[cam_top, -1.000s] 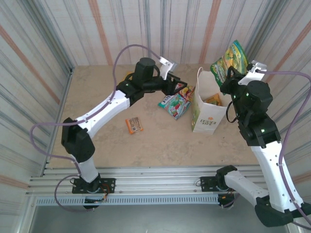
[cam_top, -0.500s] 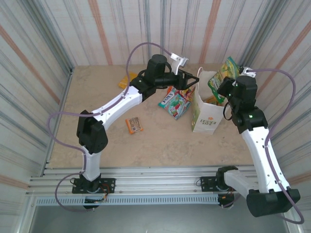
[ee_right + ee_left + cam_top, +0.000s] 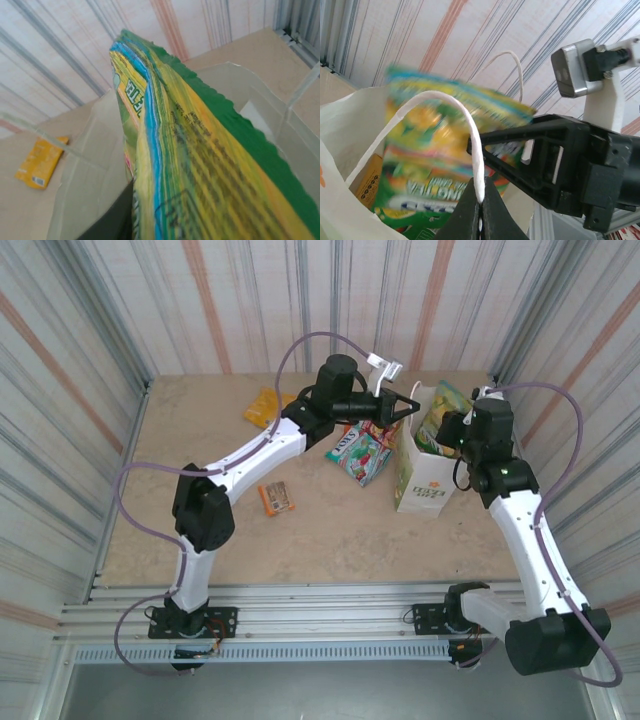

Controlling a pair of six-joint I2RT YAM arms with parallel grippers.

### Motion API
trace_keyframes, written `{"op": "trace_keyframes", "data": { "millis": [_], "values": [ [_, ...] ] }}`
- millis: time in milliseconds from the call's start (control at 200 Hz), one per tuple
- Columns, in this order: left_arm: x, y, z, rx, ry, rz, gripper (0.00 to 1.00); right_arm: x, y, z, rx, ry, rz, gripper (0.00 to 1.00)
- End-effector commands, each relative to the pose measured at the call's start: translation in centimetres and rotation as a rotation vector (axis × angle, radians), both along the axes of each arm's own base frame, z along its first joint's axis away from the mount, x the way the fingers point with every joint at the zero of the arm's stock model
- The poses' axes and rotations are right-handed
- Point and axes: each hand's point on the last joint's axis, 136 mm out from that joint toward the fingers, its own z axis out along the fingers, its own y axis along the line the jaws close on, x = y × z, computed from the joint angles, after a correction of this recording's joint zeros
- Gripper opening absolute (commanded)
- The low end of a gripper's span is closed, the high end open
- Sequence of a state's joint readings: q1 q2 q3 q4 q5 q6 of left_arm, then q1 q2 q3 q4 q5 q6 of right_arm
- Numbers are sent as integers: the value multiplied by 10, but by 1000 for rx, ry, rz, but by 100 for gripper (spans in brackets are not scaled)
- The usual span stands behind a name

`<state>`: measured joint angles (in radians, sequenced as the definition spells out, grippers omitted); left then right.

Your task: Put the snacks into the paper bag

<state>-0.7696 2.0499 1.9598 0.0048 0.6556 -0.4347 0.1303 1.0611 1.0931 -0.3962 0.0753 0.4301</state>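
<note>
The white paper bag (image 3: 425, 480) stands upright at the right of the table. My left gripper (image 3: 408, 406) is at its left rim, shut on a white cord handle (image 3: 472, 137) pinched between the black fingers (image 3: 492, 215). My right gripper (image 3: 447, 430) hangs over the bag's mouth. A green-yellow snack packet (image 3: 440, 412) stands between its jaws, lower end inside the bag (image 3: 85, 180). The packet (image 3: 435, 150) looks blurred, so whether the jaws still press it is unclear. One black finger (image 3: 112, 220) touches its edge. An orange packet (image 3: 370, 180) lies inside the bag.
A teal-red candy bag (image 3: 362, 452) lies just left of the paper bag. A small orange bar (image 3: 277, 497) sits mid-table. A yellow packet (image 3: 265, 405) lies far left, near the back wall. Corrugated walls close in the table on three sides.
My left arm swung right to the bag and shut on its cord handle. My right gripper came down and left, lowering the green-yellow packet from above the bag into its mouth.
</note>
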Motion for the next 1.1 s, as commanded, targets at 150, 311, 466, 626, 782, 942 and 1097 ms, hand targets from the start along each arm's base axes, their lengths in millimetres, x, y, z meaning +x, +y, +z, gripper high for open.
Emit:
{"op": "trace_keyframes", "data": {
  "millis": [150, 311, 466, 626, 782, 942, 1097],
  "values": [
    [-3, 10, 28, -4, -76, 29, 13, -28, 0, 39, -101, -13, 78, 38],
    [-5, 18, 27, 40, -73, 57, 28, -53, 9, 45, -69, -16, 140, 39],
    [-12, 32, 29, 85, -59, 83, 46, -78, 29, 37, 17, 8, 239, 41],
    [-20, 56, 24, 147, -27, 158, 59, -102, 48, 20, 82, 28, 309, 43],
    [-24, 90, 4, 225, -11, 261, 68, -119, 66, -3, 105, 71, 353, 45],
    [-25, 127, -31, 297, 65, 337, 71, -126, 80, -20, 119, 82, 372, 45],
    [-22, 165, -74, 345, 179, 429, 71, -126, 99, -27, 142, 61, 417, 45]
  ]
}}
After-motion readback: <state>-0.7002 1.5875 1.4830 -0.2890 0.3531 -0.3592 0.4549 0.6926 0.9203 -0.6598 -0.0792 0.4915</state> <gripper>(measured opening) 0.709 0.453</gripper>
